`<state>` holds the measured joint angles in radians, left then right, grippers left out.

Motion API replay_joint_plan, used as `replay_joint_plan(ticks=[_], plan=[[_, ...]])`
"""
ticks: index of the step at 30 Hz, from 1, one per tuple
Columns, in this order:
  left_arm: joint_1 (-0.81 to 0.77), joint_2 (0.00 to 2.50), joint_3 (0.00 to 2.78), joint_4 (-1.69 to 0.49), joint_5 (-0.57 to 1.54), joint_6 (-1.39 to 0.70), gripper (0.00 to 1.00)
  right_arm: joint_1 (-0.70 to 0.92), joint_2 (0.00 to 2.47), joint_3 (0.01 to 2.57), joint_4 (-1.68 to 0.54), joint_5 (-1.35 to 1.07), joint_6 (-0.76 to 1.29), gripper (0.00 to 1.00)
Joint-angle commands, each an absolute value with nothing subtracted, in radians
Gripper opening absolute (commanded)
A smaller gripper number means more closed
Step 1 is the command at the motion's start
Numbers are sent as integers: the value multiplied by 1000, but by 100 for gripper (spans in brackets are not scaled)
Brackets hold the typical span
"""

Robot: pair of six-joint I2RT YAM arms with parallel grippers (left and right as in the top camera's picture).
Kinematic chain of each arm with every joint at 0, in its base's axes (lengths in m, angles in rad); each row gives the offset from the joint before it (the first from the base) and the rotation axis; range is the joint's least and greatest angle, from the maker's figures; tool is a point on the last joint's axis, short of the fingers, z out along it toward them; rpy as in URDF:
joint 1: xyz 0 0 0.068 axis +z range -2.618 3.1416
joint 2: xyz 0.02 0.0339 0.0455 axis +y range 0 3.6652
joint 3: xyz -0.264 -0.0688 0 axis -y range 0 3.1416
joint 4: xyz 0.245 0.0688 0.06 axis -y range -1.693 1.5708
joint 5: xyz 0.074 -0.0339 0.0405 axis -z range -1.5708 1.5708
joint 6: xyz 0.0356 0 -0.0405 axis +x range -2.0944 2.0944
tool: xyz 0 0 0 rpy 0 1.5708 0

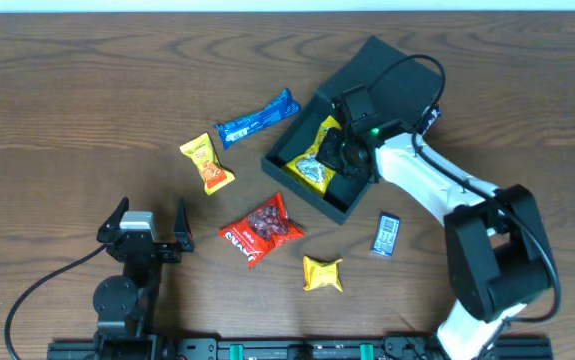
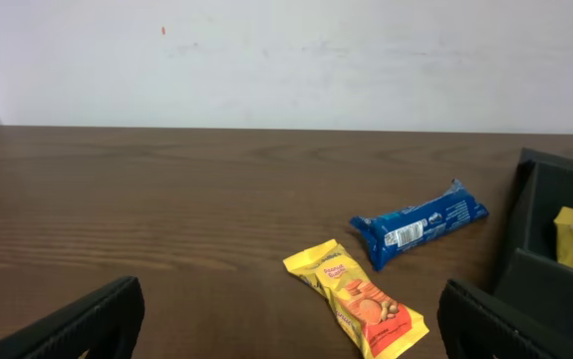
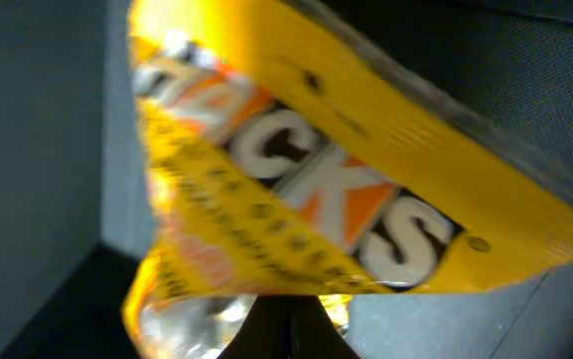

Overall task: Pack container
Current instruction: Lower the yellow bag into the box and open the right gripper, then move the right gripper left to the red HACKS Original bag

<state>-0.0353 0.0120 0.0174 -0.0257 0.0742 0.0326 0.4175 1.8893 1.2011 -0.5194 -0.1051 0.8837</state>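
Table point(image 1: 87, 90): wood grain seen throughout, smooth, low sheen.
Container point(image 1: 297, 185): cardboard, matt, unprinted.
Blue packet point(image 1: 257, 118) and red packet point(image 1: 260, 230): plastic film, glossy, crinkled.
Yellow packet point(image 3: 316, 199): printed film, shiny, creased; highlights noted along folds.

The right arm point(image 1: 432, 180) is showing a white link between bulky black joints, a green light point(image 1: 375, 131) glowing at its wrist (thin black cable point(image 1: 412, 58) arcing above). The left arm point(image 1: 122, 295) is showing black, a grey block point(image 1: 139, 221) behind the left gripper point(image 1: 150, 208).
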Motion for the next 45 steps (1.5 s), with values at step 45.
replay_joint_plan(ticks=[45], plan=[[-33,10,4,-70,86,30,95,455,1929,1197,-566,88,1003,2]])
